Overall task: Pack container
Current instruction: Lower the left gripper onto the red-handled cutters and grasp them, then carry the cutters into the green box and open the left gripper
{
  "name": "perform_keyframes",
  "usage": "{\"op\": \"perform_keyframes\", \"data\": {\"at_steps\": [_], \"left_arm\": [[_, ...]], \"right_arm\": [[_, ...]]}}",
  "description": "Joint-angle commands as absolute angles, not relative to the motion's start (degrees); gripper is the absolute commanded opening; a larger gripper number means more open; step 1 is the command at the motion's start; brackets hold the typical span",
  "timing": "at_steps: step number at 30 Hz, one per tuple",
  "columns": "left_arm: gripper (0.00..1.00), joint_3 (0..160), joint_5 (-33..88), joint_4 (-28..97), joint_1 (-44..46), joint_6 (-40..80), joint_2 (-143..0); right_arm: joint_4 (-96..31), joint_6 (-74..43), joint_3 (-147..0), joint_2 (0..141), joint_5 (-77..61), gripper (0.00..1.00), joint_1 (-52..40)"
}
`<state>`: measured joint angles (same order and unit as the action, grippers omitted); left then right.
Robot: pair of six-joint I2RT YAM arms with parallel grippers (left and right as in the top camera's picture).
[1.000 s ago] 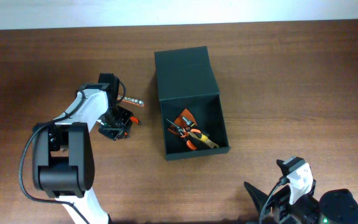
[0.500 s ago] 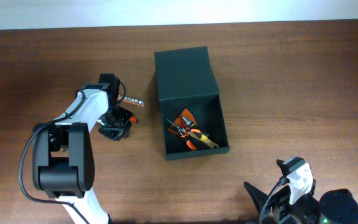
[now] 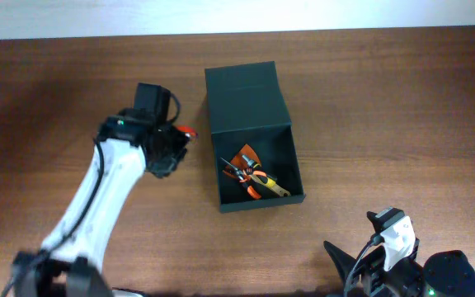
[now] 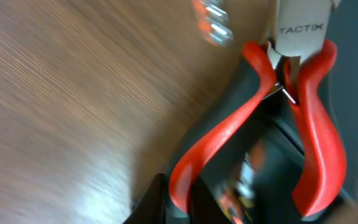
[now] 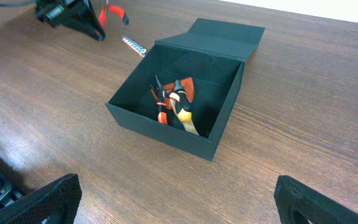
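Note:
The container is a dark green square box, open, with its flap lid lying flat behind it; it also shows in the right wrist view. Inside lie orange-and-black and yellow-handled hand tools. My left gripper is shut on red-handled pliers and holds them above the table just left of the container. The pliers' red handles show in the overhead view and the right wrist view. My right gripper is open and empty, near the table's front edge.
A small silver strip of bits lies on the table left of the container, under my left gripper; it is blurred in the left wrist view. My right arm sits at the front right corner.
My left gripper has lifted off the table with the red pliers and moved up and right toward the container. The right arm has not moved.

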<state>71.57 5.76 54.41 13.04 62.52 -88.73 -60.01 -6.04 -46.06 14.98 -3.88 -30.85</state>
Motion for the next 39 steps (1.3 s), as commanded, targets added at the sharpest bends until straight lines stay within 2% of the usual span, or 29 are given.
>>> {"op": "perform_keyframes", "data": {"at_steps": [1, 8, 13, 28, 34, 39], "left_arm": [[0.02, 71.92, 5.19, 54.50, 18.31, 68.18, -85.73], [0.02, 72.34, 5.80, 50.74, 31.33, 75.96, -87.05], [0.02, 72.34, 8.56, 46.44, 36.29, 77.43, -89.78], [0.03, 72.31, 15.90, 46.46, 37.23, 78.52, -103.04], [0.17, 72.31, 15.46, 46.39, 37.23, 78.52, -104.47], [0.19, 72.34, 15.22, 45.15, 37.23, 78.48, -104.31]], "right_arm": [[-59.83, -6.50, -45.91, 14.55, -3.16, 0.99, -31.11], [-59.83, -6.50, -45.91, 14.55, -3.16, 0.99, -31.11], [-59.86, -6.50, -45.91, 14.55, -3.16, 0.99, -31.11], [-59.83, -6.50, -45.91, 14.55, -3.16, 0.99, -31.11], [-59.83, -6.50, -45.91, 14.55, -3.16, 0.99, -31.11], [-59.83, -6.50, -45.91, 14.55, -3.16, 0.99, -31.11]]}}
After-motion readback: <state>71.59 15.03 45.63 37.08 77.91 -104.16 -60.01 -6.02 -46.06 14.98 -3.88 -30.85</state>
